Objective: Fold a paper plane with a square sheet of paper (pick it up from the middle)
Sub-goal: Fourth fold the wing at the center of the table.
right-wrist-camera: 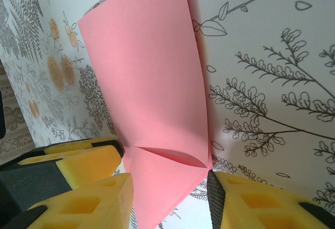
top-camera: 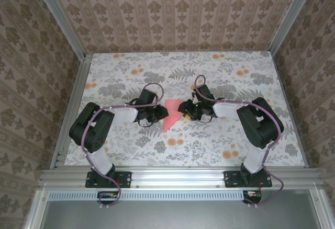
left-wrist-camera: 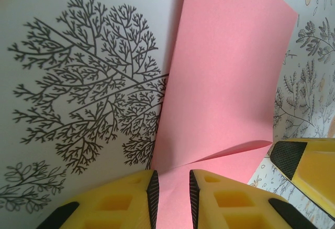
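Observation:
The square sheet of paper (top-camera: 171,115) is salmon-pink and lies partly folded on the floral table between my two grippers. My left gripper (top-camera: 159,113) sits at its left edge and my right gripper (top-camera: 185,112) at its right edge. In the left wrist view, the left gripper (left-wrist-camera: 171,182) stands narrowly open over the paper (left-wrist-camera: 225,72), just below a raised flap edge. A right finger (left-wrist-camera: 306,166) shows at the lower right. In the right wrist view, the right gripper (right-wrist-camera: 170,187) is open wider, straddling a corner of the paper (right-wrist-camera: 152,72). A left finger (right-wrist-camera: 84,163) touches the paper's left side.
The table cloth (top-camera: 209,145) carries grey foliage and orange flower prints (top-camera: 175,142). Aluminium rails (top-camera: 73,98) and patterned walls close in the left, right and back. Both arm bases stand on the near rail (top-camera: 178,176).

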Controlling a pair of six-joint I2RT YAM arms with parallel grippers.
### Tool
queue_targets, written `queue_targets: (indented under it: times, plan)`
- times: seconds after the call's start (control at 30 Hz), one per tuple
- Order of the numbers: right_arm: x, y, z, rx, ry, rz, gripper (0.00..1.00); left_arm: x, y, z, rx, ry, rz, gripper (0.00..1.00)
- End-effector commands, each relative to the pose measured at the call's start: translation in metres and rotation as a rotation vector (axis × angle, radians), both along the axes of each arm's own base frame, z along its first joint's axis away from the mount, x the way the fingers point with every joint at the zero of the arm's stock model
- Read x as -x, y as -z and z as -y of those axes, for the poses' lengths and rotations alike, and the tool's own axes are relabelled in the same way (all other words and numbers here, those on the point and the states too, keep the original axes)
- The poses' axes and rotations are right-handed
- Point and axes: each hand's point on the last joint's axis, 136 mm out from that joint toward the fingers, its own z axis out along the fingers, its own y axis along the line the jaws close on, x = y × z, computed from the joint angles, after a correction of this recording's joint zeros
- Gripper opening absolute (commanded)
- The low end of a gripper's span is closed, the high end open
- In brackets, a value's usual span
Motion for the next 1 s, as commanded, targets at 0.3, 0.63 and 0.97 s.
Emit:
queue_targets:
  times: [0.3,0.63,0.97]
  plan:
    - [0.000,0.008,-0.007,-0.006,-0.029,-0.019,0.42,0.016,0.008,-0.007,-0.038,0.011,-0.042,0.26]
    - [-0.001,0.002,-0.004,0.010,-0.018,0.003,0.40,0.017,0.009,-0.007,-0.039,0.014,-0.042,0.26]
    - [-0.002,0.000,-0.005,0.001,-0.020,0.011,0.37,0.017,0.009,-0.007,-0.041,0.014,-0.043,0.26]
